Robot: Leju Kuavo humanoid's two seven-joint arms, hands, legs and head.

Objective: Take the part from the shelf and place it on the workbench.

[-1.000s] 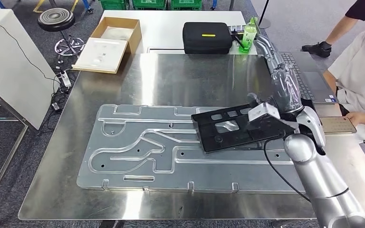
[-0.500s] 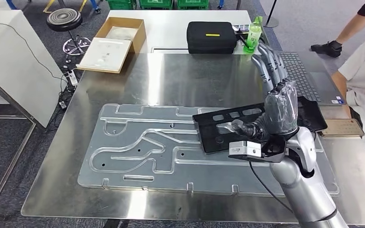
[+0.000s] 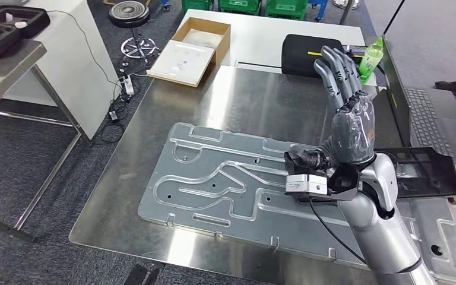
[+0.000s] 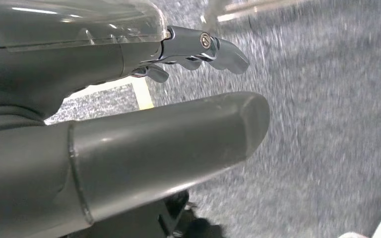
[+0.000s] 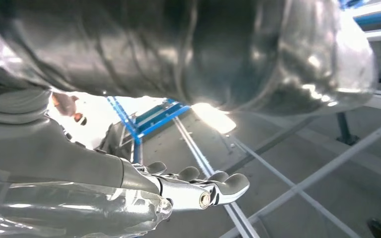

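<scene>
Right hand [image 3: 345, 113] has lifted off the black part [image 3: 427, 172], fingers spread.

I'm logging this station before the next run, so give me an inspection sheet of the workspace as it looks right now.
Surface: steel workbench, shiny, carrying a grooved metal plate.
Job's things: black part lies flat at the bench's right side, behind the right arm, not held.
Clutter: black case, green bottle, open cardboard box, laptop.
Hands: right hand raised above the bench, fingers straight and apart, holding nothing; left hand hangs over carpet, holding nothing.
Cables: black cable along the right arm; cords and power strip on the floor.
Surroundings: stool, white table, green crates.
</scene>
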